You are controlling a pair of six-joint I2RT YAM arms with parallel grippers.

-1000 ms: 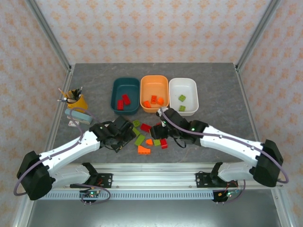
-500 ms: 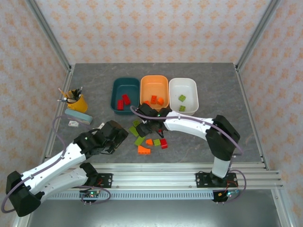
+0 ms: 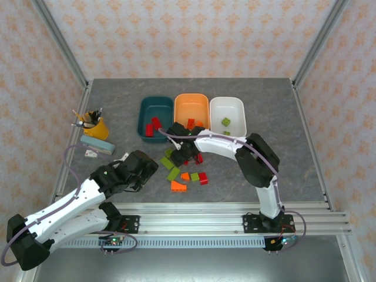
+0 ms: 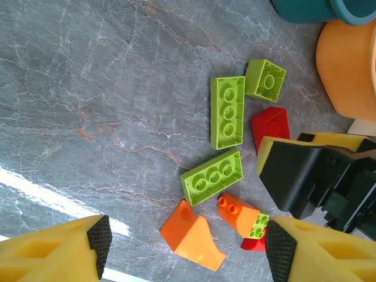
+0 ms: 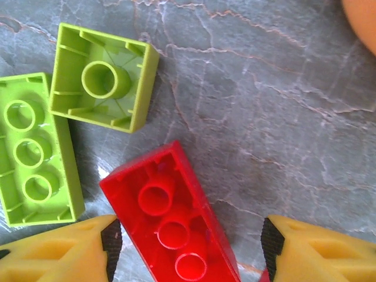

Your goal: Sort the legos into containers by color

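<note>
Three tubs stand in a row: teal (image 3: pixel 145 111) holding red bricks (image 3: pixel 154 126), orange (image 3: pixel 192 103) holding orange bricks (image 3: pixel 194 124), white (image 3: pixel 234 107) holding lime bricks (image 3: pixel 226 122). Loose legos lie in front of them. My right gripper (image 3: pixel 183 155) (image 5: pixel 191 247) is open, low over an upside-down red brick (image 5: pixel 170 220) that lies between its fingers. Beside it sit a lime square brick (image 5: pixel 104 85) and a long lime brick (image 5: pixel 35 150). My left gripper (image 3: pixel 150 170) (image 4: pixel 189 249) is open above bare table, to the left of an orange slope piece (image 4: pixel 192 236), a lime brick (image 4: pixel 212 177) and an orange brick (image 4: pixel 238 212).
A yellow cup of pencils (image 3: pixel 94 124) and a grey-blue block (image 3: pixel 97 145) sit at the left. The right arm's body (image 4: pixel 305 176) crowds the pile on its right side. The orange tub's rim (image 5: pixel 361 14) is close to the right gripper.
The right arm has swung left and folded in, carrying its gripper over the red brick near the tubs. The left arm drew back from the pile, then held still.
</note>
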